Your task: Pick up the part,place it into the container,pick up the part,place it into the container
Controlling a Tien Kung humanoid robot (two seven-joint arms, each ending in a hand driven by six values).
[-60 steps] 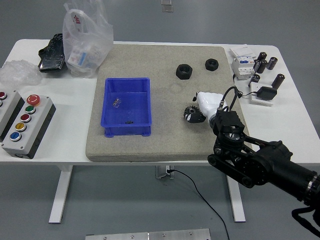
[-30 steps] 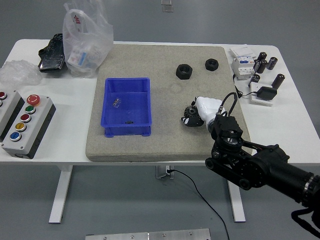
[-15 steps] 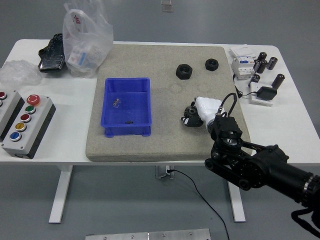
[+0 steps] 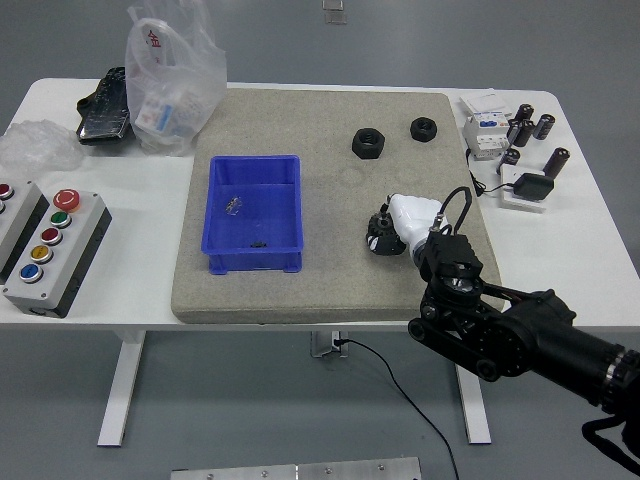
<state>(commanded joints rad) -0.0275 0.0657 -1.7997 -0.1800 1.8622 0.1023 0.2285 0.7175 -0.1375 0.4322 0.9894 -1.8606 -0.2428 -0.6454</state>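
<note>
R. hand (image 4: 400, 226) clasping black part (image 4: 381, 232) over grey mat (image 4: 330, 290); blue container (image 4: 255, 213) well to its left, two black nuts (image 4: 367, 143) beyond.

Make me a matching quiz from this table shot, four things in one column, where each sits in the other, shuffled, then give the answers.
Things:
1. blue bin
2. plastic bag
3. button box
4. two black nuts

Places:
A. far left corner of the mat
B. white table, left of the mat
C. far right part of the mat
D. left half of the mat

Pairs: 1-D, 2-A, 3-B, 4-C
</note>
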